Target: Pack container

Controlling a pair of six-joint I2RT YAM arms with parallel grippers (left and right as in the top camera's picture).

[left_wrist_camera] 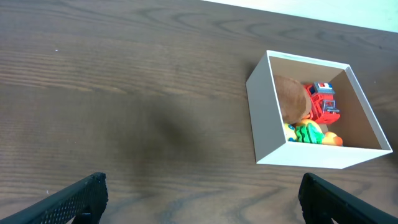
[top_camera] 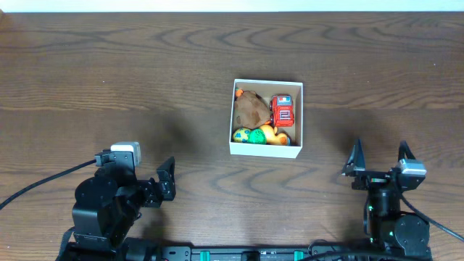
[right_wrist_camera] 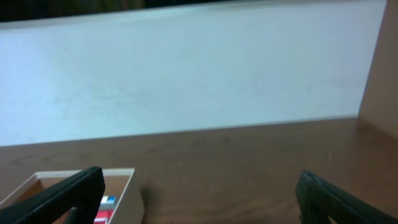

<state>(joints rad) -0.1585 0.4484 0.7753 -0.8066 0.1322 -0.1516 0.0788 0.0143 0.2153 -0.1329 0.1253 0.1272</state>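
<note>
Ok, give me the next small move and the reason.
Probably just hold the left arm parked while the right one still moves and check whether the job is done: the toys in view all lie inside the box, and both pairs of jaws stand open and empty, well back from it.

Dark brown wood-grain bench [top_camera: 145, 72] filled the overhead view; white strip [top_camera: 232, 4] ran along its far edge. Right wrist view: pale wall [right_wrist_camera: 186, 74] stood behind bench, tan panel [right_wrist_camera: 380, 68] at right edge.
</note>
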